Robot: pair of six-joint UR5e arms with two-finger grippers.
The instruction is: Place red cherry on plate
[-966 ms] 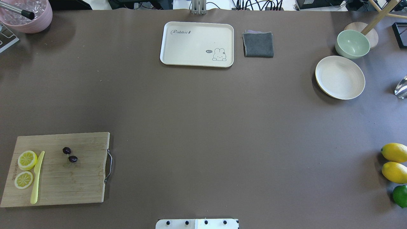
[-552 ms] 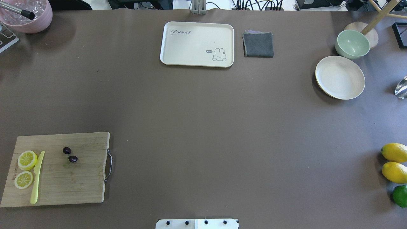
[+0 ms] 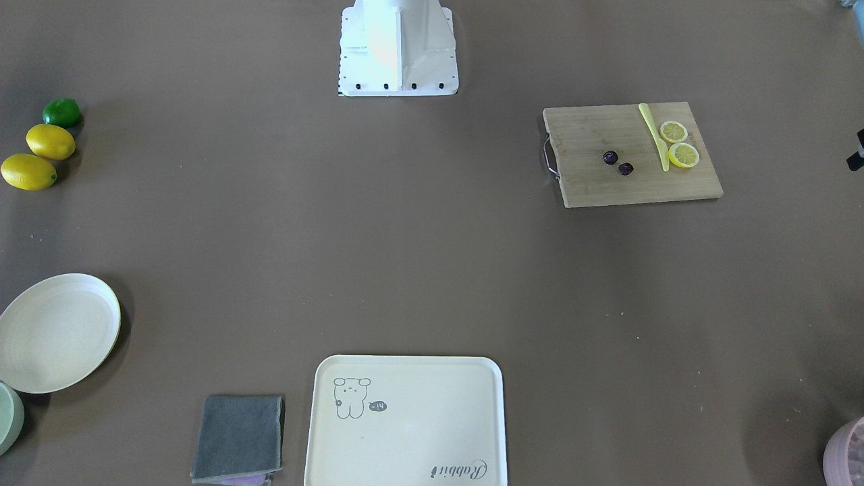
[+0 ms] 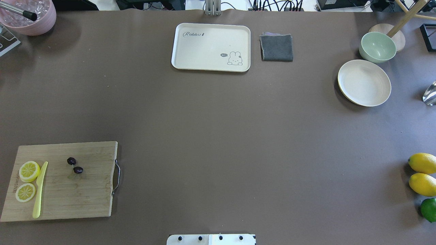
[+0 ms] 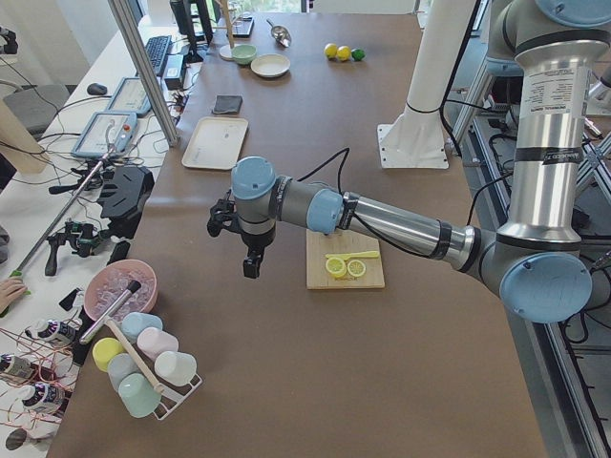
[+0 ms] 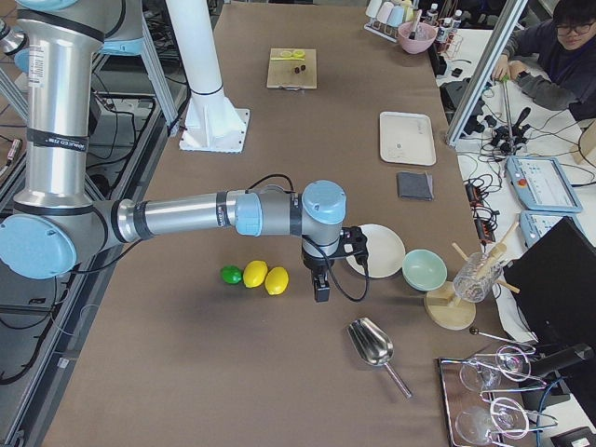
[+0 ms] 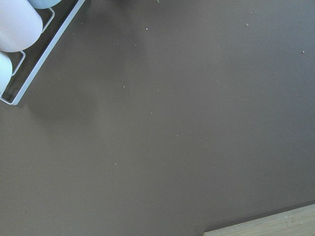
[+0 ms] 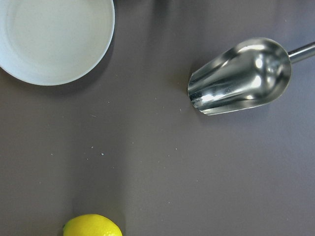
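On cutting board, red cherry unmoved, plate likewise

A brown table fills the middle of the room, evenly lit, with soft shadows. Along one side runs a white bench (cluttered, a keyboard on it), and a metal post stands between them. The floor is grey.

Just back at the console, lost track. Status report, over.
Both aloft, open or shut unclear: left claw beside cutting board, right claw beside plate. Untouched red cherry on board. Plate bare. Nothing in the way.
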